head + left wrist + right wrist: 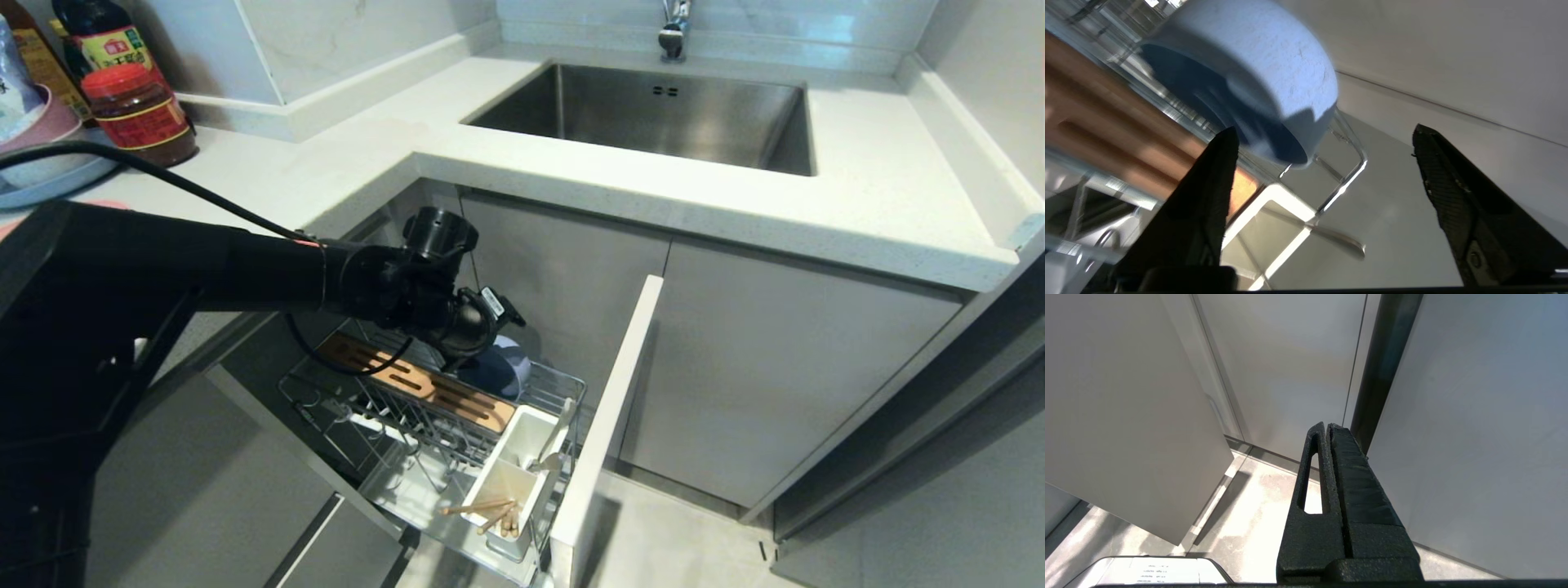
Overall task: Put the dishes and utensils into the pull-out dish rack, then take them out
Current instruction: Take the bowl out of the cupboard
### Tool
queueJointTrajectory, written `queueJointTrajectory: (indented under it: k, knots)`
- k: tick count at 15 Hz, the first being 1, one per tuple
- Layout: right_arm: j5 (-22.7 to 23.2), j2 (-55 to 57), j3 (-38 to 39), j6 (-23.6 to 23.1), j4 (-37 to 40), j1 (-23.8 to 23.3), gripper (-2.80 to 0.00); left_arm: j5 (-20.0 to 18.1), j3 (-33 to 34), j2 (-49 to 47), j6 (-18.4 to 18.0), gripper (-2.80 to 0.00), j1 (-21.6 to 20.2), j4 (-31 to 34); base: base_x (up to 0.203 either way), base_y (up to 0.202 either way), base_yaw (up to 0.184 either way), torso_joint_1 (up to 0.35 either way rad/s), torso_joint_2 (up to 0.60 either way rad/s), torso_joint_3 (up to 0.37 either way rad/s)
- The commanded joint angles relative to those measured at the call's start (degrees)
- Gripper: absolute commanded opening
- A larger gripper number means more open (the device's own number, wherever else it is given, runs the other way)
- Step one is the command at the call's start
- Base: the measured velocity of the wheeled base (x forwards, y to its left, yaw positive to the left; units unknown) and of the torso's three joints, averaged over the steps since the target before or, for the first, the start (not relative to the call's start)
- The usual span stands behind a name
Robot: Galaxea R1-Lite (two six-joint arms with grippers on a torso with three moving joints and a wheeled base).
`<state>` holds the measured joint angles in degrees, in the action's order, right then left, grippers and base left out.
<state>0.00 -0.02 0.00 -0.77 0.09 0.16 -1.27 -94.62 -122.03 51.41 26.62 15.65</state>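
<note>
One pull-out dish rack stood open below the worktop. The left pincer hung over its rear corner, jaws wide, holding nothing, just beside the blue-grey bowl on its side in the rack. Chopsticks sat in the utensil box. The right pincer was closed, parked.

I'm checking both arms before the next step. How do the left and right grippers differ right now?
The left gripper has its fingers spread wide apart with nothing between them; the right gripper has its fingers pressed together. The left gripper is over the dish rack, close to the blue-grey bowl; the right gripper hangs beside a cabinet front, above the floor. Both have black fingers and hold nothing.
</note>
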Motion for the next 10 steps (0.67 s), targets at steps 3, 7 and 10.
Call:
queueJointTrajectory:
  k: [3, 7, 10]
  knots:
    - [0.0, 0.02, 0.0, -0.02, 0.0, 0.02, -2.8, 0.22, -0.5, -3.19, 0.13, 0.0, 0.36, -1.66, 0.0, 0.0, 0.0, 0.0, 0.0, 0.0]
    - [0.0, 0.02, 0.0, -0.02, 0.0, 0.02, -2.8, 1.18, -2.26, -4.98, -0.18, 0.0, 0.36, -2.2, 0.0, 0.0, 0.0, 0.0, 0.0, 0.0]
    - [0.0, 0.02, 0.0, -0.02, 0.0, 0.02, -2.8, 1.97, -3.24, -6.25, -0.26, 0.0, 0.36, -2.2, 0.0, 0.0, 0.0, 0.0, 0.0, 0.0]
